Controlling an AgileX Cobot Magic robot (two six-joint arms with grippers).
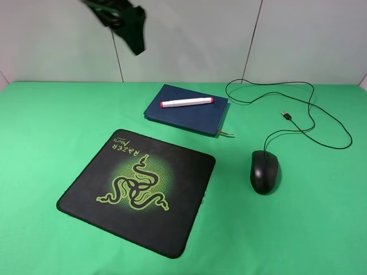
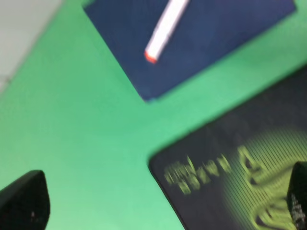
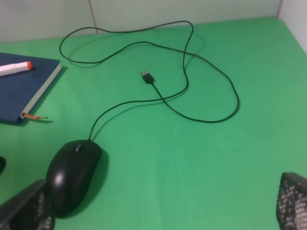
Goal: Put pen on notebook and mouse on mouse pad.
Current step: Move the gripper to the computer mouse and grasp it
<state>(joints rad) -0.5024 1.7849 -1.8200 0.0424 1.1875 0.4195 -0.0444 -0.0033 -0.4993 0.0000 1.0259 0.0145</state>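
Observation:
The white pen (image 1: 187, 102) with red caps lies flat across the navy notebook (image 1: 192, 118) at the back centre. In front of it the black Razer mouse pad (image 1: 172, 223) is bare. The black mouse (image 1: 264, 171) rests on the green cloth to the right of the pad, its cable (image 1: 321, 123) looping back to the USB plug (image 1: 286, 115). My left gripper (image 1: 133, 37) hangs high at the back left, open and holding nothing, its fingers (image 2: 24, 203) wide apart. My right gripper (image 3: 158, 213) is open, held high, clear of the mouse (image 3: 74, 175).
A green cloth (image 1: 51, 132) covers the whole table, and a pale wall (image 1: 189, 34) stands behind it. The notebook's ribbon bookmark (image 1: 227, 134) sticks out at its front right corner. The cable loops spread over the back right area.

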